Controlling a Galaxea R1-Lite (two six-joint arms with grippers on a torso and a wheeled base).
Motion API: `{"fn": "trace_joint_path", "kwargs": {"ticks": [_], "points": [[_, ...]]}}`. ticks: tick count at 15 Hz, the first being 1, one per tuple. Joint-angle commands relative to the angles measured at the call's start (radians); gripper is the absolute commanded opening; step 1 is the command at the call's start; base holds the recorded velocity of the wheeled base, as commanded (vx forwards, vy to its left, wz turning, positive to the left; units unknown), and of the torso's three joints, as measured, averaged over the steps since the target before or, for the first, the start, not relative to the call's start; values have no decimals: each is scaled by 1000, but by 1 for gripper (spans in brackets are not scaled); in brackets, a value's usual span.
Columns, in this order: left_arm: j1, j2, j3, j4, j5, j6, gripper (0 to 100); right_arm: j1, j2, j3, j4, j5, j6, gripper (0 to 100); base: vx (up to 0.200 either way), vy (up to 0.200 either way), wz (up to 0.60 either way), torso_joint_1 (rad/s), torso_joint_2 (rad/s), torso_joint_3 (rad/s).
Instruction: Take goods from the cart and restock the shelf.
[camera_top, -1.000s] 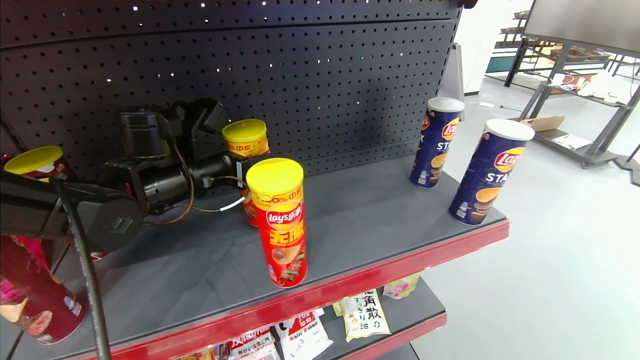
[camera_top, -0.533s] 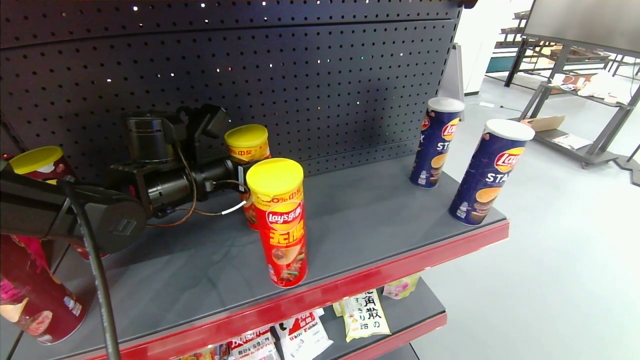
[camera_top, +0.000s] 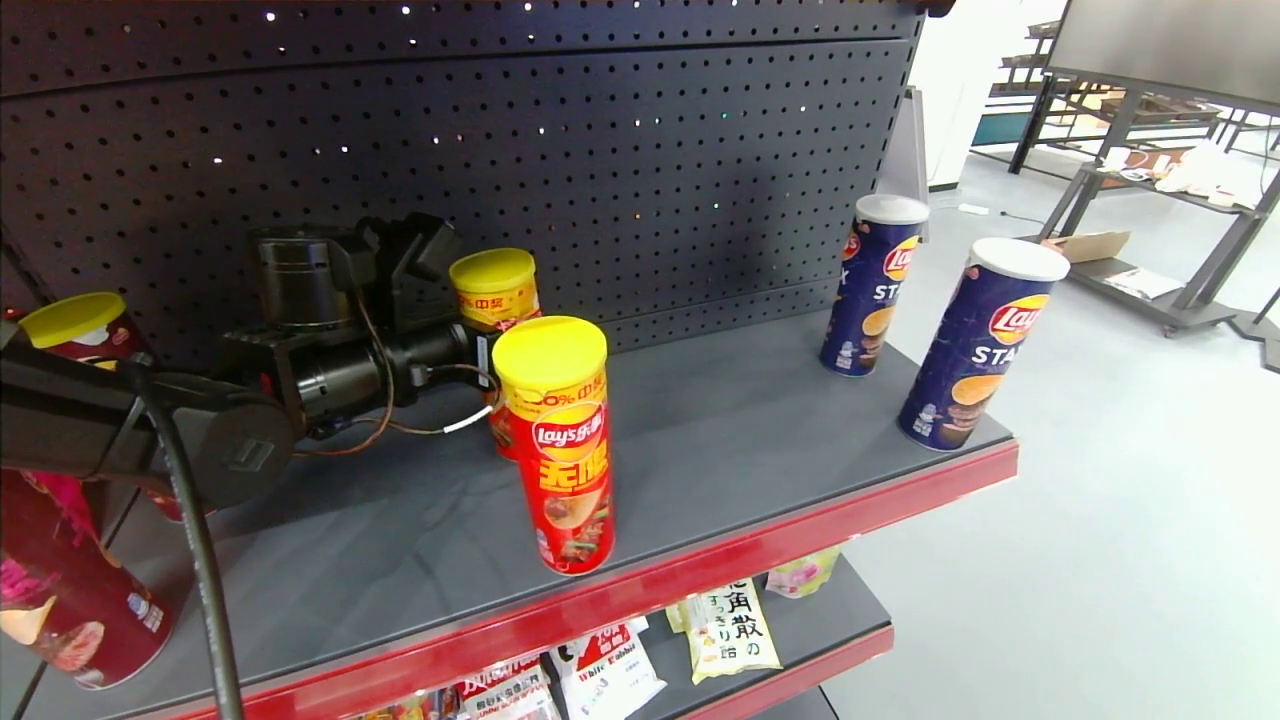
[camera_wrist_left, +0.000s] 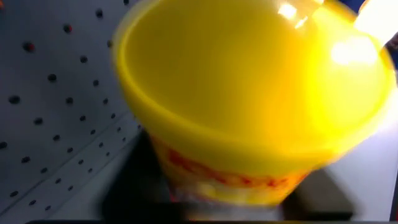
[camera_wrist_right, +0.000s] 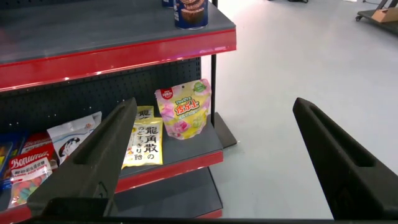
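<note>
rear chip can upright, long axis vertical, at back of shelf by pegboard, directly ahead of left gripper. clamp state hidden behind front can: cannot tell. right gripper spread, empty, low by lower shelf.

Left gripper releases the rear yellow-lidded can.

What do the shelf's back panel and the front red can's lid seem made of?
Back panel: likely painted sheet metal, matt dark, with regular punched holes that let light through. Lid: probably plastic, smooth yellow with a soft sheen and moulded rim.
</note>
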Motion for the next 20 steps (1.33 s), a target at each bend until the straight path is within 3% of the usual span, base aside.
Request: {"fn": "trace_joint_path", "kwargs": {"ticks": [1, 5, 10, 14, 16, 18, 19, 20], "points": [[1, -5, -3, -3, 0, -2, 100, 0, 1, 0, 0, 0, 0, 100, 0, 0, 0, 0, 0, 0], [5, -37, 7, 20, 0, -9, 100, 0, 1, 0, 1, 0, 0, 100, 0, 0, 0, 0, 0, 0], [38, -164, 148, 35, 2, -1, 100, 0, 1, 0, 0, 0, 0, 100, 0, 0, 0, 0, 0, 0], [41, -313, 277, 35, 6, 2, 100, 0, 1, 0, 0, 0, 0, 100, 0, 0, 0, 0, 0, 0], [43, -559, 472, 44, 5, 2, 100, 0, 1, 0, 1, 0, 0, 100, 0, 0, 0, 0, 0, 0], [41, -870, 601, 176, -6, 5, 100, 0, 1, 0, 0, 0, 0, 100, 0, 0, 0, 0, 0, 0], [46, -997, 612, 302, 3, 4, 100, 0, 1, 0, 0, 0, 0, 100, 0, 0, 0, 0, 0, 0], [83, -1155, 598, 518, 55, 4, 100, 0, 1, 0, 0, 0, 0, 100, 0, 0, 0, 0, 0, 0]]}}
